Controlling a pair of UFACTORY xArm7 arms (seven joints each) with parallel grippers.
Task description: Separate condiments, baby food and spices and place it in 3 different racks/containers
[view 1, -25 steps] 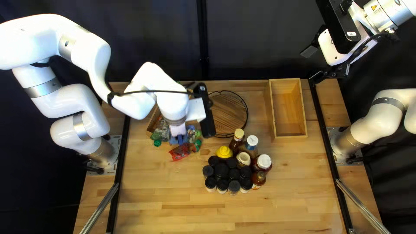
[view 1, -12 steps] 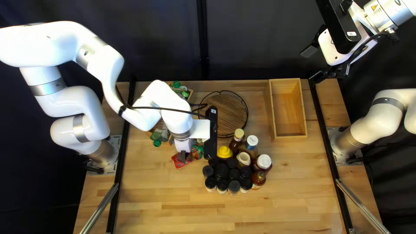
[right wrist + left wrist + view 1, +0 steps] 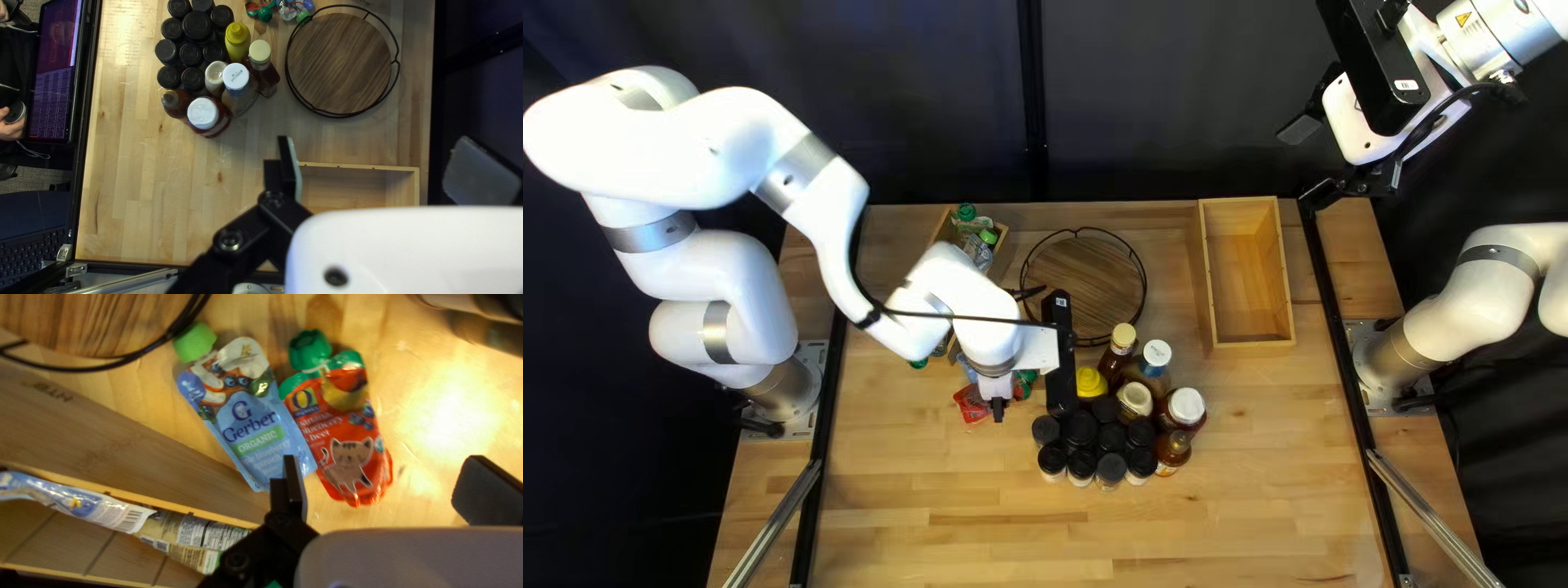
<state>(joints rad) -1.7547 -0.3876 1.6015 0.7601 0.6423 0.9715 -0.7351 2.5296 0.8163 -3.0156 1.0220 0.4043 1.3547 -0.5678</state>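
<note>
The red pouch lies flat on the table, its lower end under the opening of the left gripper, whose fingers stand wide apart with nothing clamped; that spread probably suits a pinch across the pouch's width. Its front faces up, with a cartoon cat, berries and pale lettering. The blue pouch lies just beside it, ahead of and partly under one finger, its label carrying large lettering and a green band. Both probably wait to join the pouches in the narrow crate beside that finger, likely the baby food's place; one there shows a barcode.

Farther ahead is the round rack, perhaps meant for spices or condiments. Ahead of the right gripper, fingers also apart and holding nothing, the black-lidded jars stand packed upright against the bottles, still to be sorted, I judge. One white cap bears small print. The other crate lies under the right gripper, likely for a remaining group.
</note>
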